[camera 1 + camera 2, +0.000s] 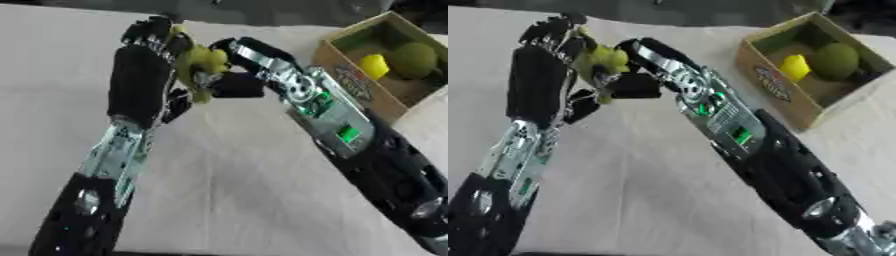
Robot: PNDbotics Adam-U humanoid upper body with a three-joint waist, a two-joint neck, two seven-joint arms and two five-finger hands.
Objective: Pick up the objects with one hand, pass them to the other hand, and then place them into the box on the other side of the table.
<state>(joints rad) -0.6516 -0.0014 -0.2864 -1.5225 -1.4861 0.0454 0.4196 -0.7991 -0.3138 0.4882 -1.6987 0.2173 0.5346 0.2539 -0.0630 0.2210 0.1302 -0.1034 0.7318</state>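
Right robot hand (234,75), upright green toy (202,62)

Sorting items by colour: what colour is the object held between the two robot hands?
Yellow-green object, clearest in the left eye view.

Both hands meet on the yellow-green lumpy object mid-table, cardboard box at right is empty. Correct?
Not empty. The left eye view shows the cardboard box holding a small yellow object and a round green object. Left hand and right hand do meet on the yellow-green lumpy object.
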